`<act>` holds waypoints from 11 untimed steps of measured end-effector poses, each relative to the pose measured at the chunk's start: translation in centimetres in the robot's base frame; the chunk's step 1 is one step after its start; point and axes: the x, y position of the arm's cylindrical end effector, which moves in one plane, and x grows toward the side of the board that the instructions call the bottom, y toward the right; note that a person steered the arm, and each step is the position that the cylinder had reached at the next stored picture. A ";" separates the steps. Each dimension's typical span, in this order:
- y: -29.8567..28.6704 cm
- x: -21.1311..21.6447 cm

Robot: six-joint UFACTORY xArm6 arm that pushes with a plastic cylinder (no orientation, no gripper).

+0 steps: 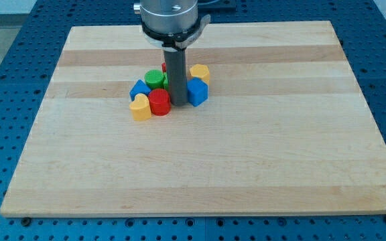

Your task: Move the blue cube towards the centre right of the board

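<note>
Near board (260,187) upper middle, my tip (178,104) is planted inside block cluster; plain rod, nothing gripped. Blue cube (197,92) touching tip at view's right. Red cylinder (159,102) just left of tip. Green cylinder (155,79), second blue block (139,89), yellow block (139,107) further left. Another yellow block (200,72) beyond blue cube.

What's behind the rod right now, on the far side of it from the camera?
My tip sits just left of the blue cube. Beside the rod, a red sliver and a yellow block show partly. Anything directly behind the rod is covered.
</note>
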 end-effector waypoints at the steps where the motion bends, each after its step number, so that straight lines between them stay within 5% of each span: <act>1: 1.4 -0.1; 3: 5.1 -1.0; 7: 2.6 -4.6; 11: 11.3 -2.4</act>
